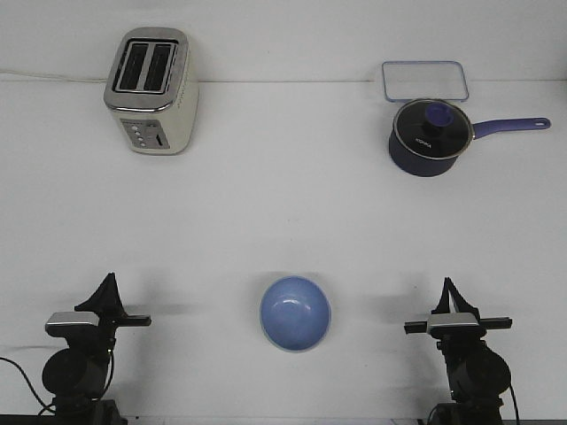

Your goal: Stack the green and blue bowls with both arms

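Two grippers, left (pixel 108 285) and right (pixel 449 289), point level flanking the blue bowl (pixel 295 312), fingers together, grasping nothing.

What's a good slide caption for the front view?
Blue bowl centred between both grippers; toaster and saucepan behind.

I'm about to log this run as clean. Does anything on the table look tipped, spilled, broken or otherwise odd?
Nothing is tipped or spilled. One oddity: only the blue bowl shows, upright between the arms; no separate green bowl is visible.
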Controlling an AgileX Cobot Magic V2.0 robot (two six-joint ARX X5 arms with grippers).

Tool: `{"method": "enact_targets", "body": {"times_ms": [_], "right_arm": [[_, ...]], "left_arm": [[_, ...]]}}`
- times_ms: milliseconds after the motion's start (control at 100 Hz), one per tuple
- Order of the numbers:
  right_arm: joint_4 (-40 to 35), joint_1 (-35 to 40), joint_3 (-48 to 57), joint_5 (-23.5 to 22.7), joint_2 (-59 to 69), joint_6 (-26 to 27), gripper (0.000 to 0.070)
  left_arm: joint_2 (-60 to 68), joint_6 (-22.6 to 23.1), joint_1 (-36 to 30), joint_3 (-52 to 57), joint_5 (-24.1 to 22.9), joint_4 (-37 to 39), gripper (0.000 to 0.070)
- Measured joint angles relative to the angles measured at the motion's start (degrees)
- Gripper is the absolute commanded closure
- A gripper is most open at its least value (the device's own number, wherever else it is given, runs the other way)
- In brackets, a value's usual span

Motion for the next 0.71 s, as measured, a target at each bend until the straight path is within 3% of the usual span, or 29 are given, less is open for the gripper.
{"method": "enact_targets", "body": {"times_ms": [220, 710], "right_arm": [[3.6, 0.0, 0.0, 0.1, -0.1, -2.4, 0.0700], [4.9, 0.1, 0.0, 0.2, -0.1, -2.5, 0.0700]], "left_arm": [[0.0, 0.0, 0.0, 0.0, 0.0, 0.0, 0.0688], [0.0, 0.0, 0.0, 0.0, 0.0, 0.0, 0.0688]]}}
